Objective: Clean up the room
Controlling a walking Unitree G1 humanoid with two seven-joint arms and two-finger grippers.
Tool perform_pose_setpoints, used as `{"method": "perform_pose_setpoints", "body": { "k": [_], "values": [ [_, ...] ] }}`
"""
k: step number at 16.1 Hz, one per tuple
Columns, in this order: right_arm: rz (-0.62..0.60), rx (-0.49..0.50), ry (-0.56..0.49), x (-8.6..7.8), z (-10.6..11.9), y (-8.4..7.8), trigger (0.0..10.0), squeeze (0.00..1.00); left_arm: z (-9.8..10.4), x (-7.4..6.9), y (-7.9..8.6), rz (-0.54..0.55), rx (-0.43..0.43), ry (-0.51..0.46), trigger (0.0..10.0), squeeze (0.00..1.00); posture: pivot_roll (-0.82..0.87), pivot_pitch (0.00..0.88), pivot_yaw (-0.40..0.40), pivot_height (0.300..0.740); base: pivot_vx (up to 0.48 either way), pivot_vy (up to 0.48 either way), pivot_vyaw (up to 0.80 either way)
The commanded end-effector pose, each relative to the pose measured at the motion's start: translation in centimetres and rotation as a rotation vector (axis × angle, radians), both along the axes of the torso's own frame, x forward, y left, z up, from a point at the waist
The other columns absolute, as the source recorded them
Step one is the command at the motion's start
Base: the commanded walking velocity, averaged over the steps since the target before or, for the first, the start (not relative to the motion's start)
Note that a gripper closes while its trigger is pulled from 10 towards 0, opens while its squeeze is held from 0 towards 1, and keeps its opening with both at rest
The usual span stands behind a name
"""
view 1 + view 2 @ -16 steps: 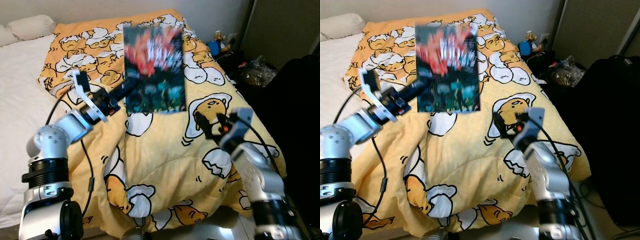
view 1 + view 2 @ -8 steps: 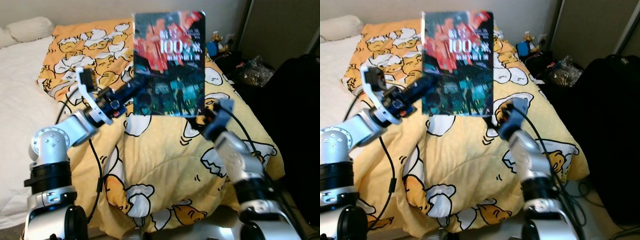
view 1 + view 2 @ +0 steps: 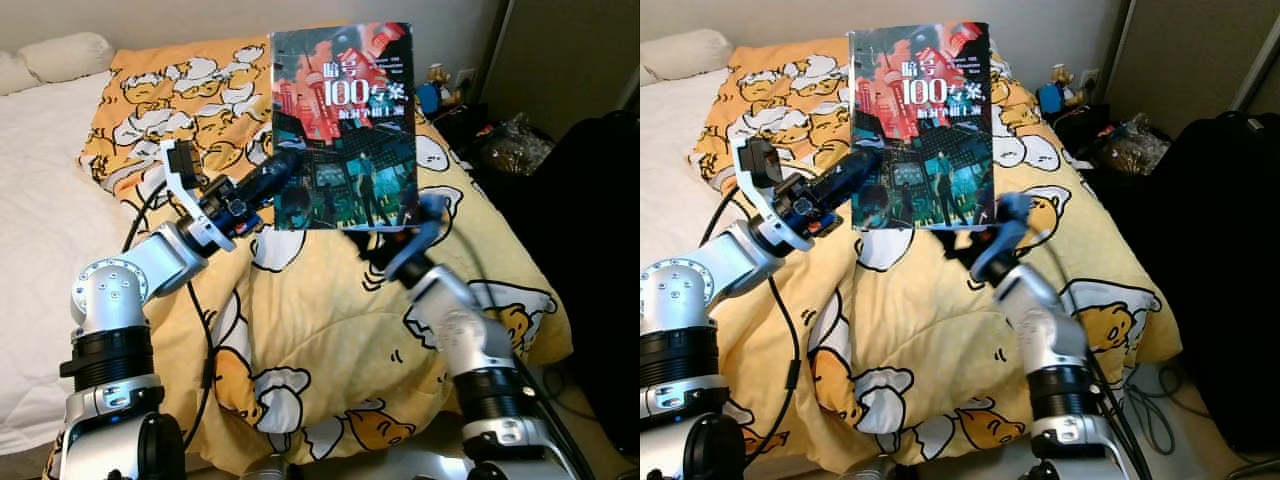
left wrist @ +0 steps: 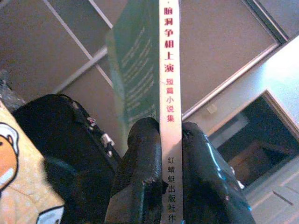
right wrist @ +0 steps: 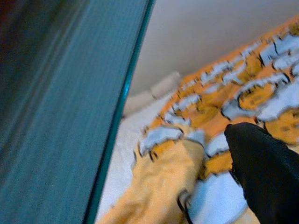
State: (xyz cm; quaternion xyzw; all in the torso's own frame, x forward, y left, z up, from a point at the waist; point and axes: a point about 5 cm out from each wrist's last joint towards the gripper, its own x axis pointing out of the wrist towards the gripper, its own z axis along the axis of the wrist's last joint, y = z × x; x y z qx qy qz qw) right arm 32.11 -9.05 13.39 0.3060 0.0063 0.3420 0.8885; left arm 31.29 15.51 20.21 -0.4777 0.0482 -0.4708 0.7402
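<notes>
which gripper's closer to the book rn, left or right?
Left. The left gripper is clamped on the book at its spine edge, fingers either side. The right gripper sits just beneath the book's bottom edge.

Soft, even indoor light keeps both eye views bright and sharp. The right wrist view is smeared with blur; the left wrist view is dim and slightly soft.

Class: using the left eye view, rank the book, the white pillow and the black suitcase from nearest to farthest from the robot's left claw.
1. Book: gripped in the left claw.
2. Black suitcase: beside the bed, far right.
3. White pillow: bed's head, on the robot's left.
</notes>
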Motion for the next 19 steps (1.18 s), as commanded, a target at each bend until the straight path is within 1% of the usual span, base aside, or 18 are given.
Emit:
{"method": "perform_pose_setpoints", "body": {
  "k": [1, 2, 3, 5, 7, 10, 12, 14, 17, 19],
  "values": [
    [0.016, 0.058, -0.016, -0.3, 0.6, -0.1, 10.0, 0.0, 0.4, 0.1, 1.0, 0.042, -0.014, -0.018, 0.0, 0.0, 0.06, 0.0, 0.123, 0.74, 0.0, 0.0, 0.0],
    [0.017, 0.116, -0.023, -0.6, 1.0, -0.6, 10.0, 0.0, 0.0, 0.2, 1.3, 0.066, -0.004, -0.003, 0.0, 0.0, 0.05, 0.0, 0.125, 0.74, 0.0, 0.0, 0.0],
    [0.021, 0.143, -0.026, -0.8, 1.2, -0.8, 10.0, 0.0, -0.3, 0.2, 1.5, 0.08, 0.007, 0.007, 0.0, 0.0, 0.05, 0.0, 0.126, 0.74, 0.0, 0.0, 0.0],
    [0.052, 0.165, -0.032, -1.5, 1.5, -0.9, 10.0, 0.0, -1.0, 0.2, 1.8, 0.106, 0.03, 0.026, 0.0, 0.0, 0.04, 0.0, 0.124, 0.74, 0.0, 0.0, 0.0],
    [0.056, 0.214, -0.013, -1.7, 1.8, -1.3, 10.0, 0.0, -1.8, 0.2, 1.8, 0.129, 0.042, 0.042, 0.0, 0.0, 0.04, 0.0, 0.109, 0.74, 0.0, 0.0, 0.0],
    [0.071, 0.261, -0.003, -1.8, 2.4, -1.6, 10.0, 0.0, -2.3, -0.3, 1.8, 0.126, 0.042, 0.046, 0.0, 0.0, 0.04, 0.0, 0.091, 0.74, 0.0, 0.0, 0.0],
    [0.111, 0.305, 0.014, -1.9, 2.9, -1.4, 10.0, 0.0, -2.6, -0.9, 1.6, 0.117, 0.034, 0.042, 0.0, 0.0, 0.04, 0.0, 0.074, 0.74, 0.0, 0.0, 0.0],
    [0.128, 0.322, 0.02, -1.9, 3.0, -1.3, 10.0, 0.0, -2.6, -1.0, 1.5, 0.115, 0.032, 0.038, 0.0, 0.0, 0.05, 0.0, 0.069, 0.74, 0.0, 0.0, 0.0],
    [0.126, 0.409, 0.033, -1.8, 3.6, -1.6, 10.0, 0.0, -2.8, -1.3, 1.2, 0.101, 0.026, 0.042, 0.0, 0.0, 0.04, 0.0, 0.068, 0.74, 0.0, 0.0, 0.0],
    [0.13, 0.425, 0.032, -1.9, 3.9, -1.7, 10.0, 0.0, -3.0, -1.3, 1.0, 0.093, 0.023, 0.043, 0.0, 0.0, 0.03, 0.0, 0.07, 0.74, 0.0, 0.0, 0.0]
  ]
}}
